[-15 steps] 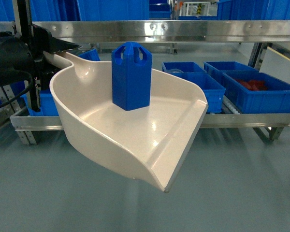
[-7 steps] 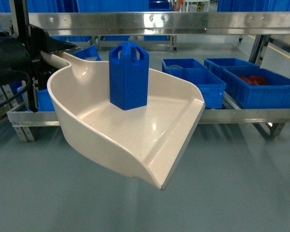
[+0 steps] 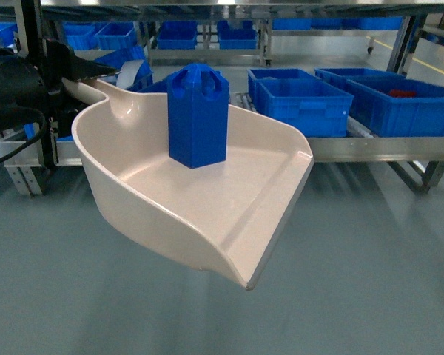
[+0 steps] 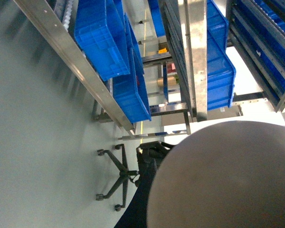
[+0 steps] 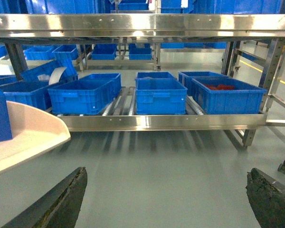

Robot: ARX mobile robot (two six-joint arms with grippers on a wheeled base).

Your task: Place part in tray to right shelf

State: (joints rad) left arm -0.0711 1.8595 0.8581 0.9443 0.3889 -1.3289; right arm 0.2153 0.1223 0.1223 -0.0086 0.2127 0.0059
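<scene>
In the head view the large cream-beige glossy plastic tray [image 3: 207, 214], shaped like a dustpan, fills the middle of the frame, held out above the grey floor; its stubby handle runs to the upper left, where the black left gripper [image 3: 74, 74] meets it; the fingers appear clamped on the handle, though the contact itself is in shadow. The small bright-blue plastic part [image 3: 198, 115], tall and squarish with a sloped top and cut-out holes, stands upright on the tray's floor, toward the back wall, well clear of the front lip. Across the upper right of the frame runs the stainless-steel flow rack that is the right shelf [image 3: 385, 148], with big blue plastic crates [image 3: 300, 103] sitting on it. In the right wrist view the right gripper [image 5: 168, 199] shows two dark fingers spread wide at the bottom corners, nothing between them.

The step in hand looks like carrying the loaded tray toward the shelf; the next move calls for closing on the rack while the tray stays level, since the part stands loose and could tip or slide; then a free spot between crates must be found.
</scene>
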